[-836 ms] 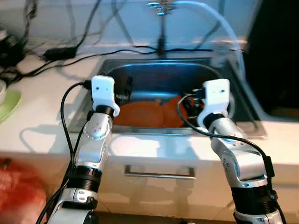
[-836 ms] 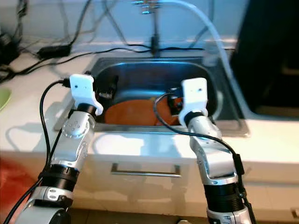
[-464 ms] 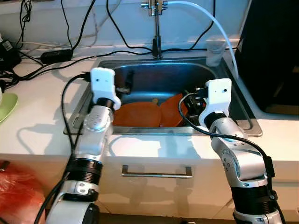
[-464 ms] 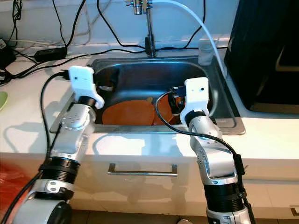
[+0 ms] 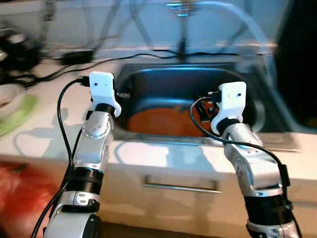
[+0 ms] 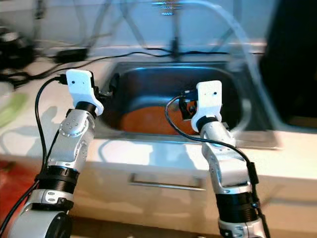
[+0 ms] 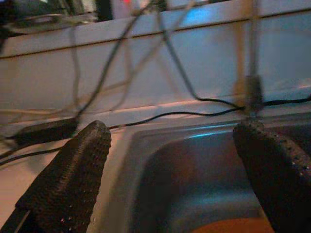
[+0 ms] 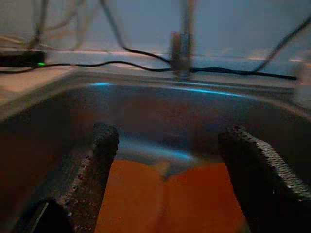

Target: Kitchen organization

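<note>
Two arms raised over the steel sink [image 5: 148,79] in the blurred head view; orange plates [image 5: 163,121] lie on its bottom. Left wrist: left gripper [image 7: 180,179] fingers spread wide, empty, over the sink's near-left edge, black cables [image 7: 194,97] behind. Right wrist: right gripper [image 8: 170,184] fingers apart, empty, above the plates.

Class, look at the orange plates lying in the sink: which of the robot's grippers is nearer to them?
Right. The right gripper is held over the sink, well above the orange plates; the left gripper sits over the sink's left rim, off to their side.
</note>
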{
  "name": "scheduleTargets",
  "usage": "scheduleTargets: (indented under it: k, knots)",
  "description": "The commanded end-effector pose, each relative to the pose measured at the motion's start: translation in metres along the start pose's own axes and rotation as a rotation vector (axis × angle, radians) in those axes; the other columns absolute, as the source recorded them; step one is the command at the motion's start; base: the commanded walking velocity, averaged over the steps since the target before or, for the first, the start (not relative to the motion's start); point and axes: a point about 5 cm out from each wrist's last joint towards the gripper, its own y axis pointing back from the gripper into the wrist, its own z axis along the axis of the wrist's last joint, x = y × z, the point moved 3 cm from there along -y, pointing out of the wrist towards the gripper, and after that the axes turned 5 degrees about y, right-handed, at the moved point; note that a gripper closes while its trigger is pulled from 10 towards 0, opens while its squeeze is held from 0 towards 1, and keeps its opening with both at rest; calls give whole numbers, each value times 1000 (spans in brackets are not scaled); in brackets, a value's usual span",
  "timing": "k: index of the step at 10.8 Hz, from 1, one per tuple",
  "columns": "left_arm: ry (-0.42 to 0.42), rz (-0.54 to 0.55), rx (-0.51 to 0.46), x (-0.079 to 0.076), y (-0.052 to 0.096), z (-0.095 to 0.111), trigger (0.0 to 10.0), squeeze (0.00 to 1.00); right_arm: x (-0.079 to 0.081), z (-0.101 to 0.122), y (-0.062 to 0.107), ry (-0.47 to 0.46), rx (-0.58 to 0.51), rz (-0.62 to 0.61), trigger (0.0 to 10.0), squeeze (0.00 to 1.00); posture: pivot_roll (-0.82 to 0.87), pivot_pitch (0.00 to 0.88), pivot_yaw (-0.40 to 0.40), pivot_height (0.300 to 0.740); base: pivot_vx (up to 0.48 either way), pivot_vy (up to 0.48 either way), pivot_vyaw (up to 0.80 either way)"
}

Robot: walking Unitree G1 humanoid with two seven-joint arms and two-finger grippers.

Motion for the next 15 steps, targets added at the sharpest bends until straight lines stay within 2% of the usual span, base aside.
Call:
scheduleTargets:
  k: [1,3,6,7,9,13,15]
  knots:
    - [-4,2,10,3,-3,2,10000,0,3,4,1,-4,-18,10,10000,0,-87,0,130,740,0,352,0]
    - [-9,3,17,2,-8,3,10000,0,0,5,2,1,-18,-3,10000,0,-99,0,133,740,0,307,0]
    - [-10,8,26,3,-14,4,10000,0,-1,5,3,2,-17,-18,10000,0,-112,0,144,740,0,0,0]
    - [11,10,39,2,-17,4,10000,0,-2,4,3,3,-15,-26,10000,0,-112,0,146,740,0,480,0]
    - [-16,0,61,0,-17,-1,10000,0,-1,5,2,3,-17,-28,10000,0,-108,0,149,740,0,480,0]
    - [-41,-38,74,-6,-18,-4,10000,0,0,6,0,0,-25,-32,10000,0,-98,0,158,740,0,0,0]
    - [-27,-31,79,-7,-20,-5,10000,0,-1,6,-1,-2,-29,-38,10000,0,-101,0,161,740,0,0,0]
